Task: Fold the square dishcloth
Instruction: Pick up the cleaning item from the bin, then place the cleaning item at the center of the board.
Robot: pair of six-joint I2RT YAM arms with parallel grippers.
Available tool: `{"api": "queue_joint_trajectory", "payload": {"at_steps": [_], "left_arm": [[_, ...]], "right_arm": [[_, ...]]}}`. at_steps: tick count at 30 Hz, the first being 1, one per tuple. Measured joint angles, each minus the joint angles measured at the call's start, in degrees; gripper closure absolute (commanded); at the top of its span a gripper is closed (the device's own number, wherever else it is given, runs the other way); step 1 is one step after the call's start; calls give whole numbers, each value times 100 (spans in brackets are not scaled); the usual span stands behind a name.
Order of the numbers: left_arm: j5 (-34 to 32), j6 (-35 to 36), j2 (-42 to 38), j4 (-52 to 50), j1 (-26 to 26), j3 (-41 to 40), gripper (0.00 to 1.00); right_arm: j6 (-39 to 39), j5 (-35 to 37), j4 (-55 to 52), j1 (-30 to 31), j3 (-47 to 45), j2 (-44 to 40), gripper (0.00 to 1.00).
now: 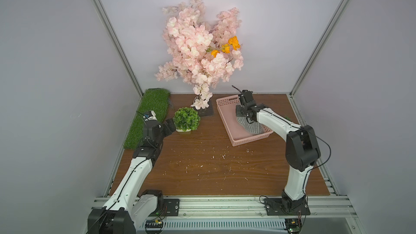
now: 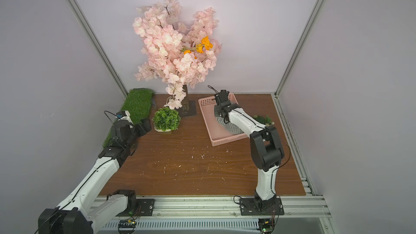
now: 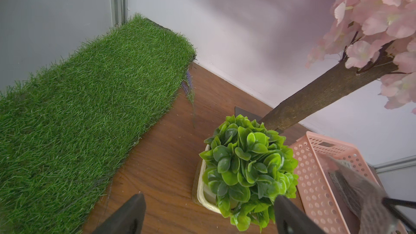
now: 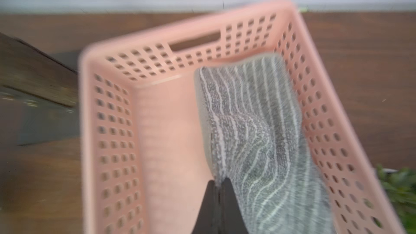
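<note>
The square dishcloth [image 4: 258, 131] is found inside the pink basket [image 4: 112, 131], bunched against the basket wall on the right arm's side, with a stretch of the basket floor bare beside it. Its plain grey edging is pinched between the closed jaws of the right gripper [image 4: 218, 182], as is seen in the somewhat blurred right wrist view, and the striped fabric is gathered into folds towards that grip. In both top views the cloth [image 1: 251, 127] is partly hidden by the right arm's wrist, which is stretched over the basket. The left gripper [image 3: 209, 199] is held with its jaws spread wide and nothing is gripped by it; it is poised above the wooden table [image 1: 202, 165], just beside the small green potted plant [image 1: 186, 119] and near the strip of artificial grass [image 1: 148, 113]. A pink blossom tree [image 1: 200, 41] is stood by the back wall, between the grass and the basket.
</note>
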Motion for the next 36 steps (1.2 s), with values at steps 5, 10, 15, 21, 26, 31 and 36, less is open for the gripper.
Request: {"api": "queue_joint_trajectory", "payload": {"at_steps": [5,10,15,21,26,31,36], "left_arm": [[96,-39,-2,-13,-7,0,7],[166,-125,-4,-26,-11,0,3],[190,-243,-17,-92,-15,9,3],[219,-363,-17,-140,-15,249,2],[197,-452,-17,-173,-17,422,2],[175,-496,-17,-258,-17,505,1],[177,-514,-15,-284,-17,505,1]], "right_arm": [[-221,-39,-133,227,46,-804,100],[-442,-122,-363,682,4,-1316,100],[-592,-162,-651,1392,-39,-1788,100],[-686,-151,-1010,2334,-28,-2107,100],[-708,-125,-1292,2946,-57,-2024,100],[-638,-240,-1342,3504,-409,-1810,100],[-546,-619,-1314,3825,-811,-1550,100]]}}
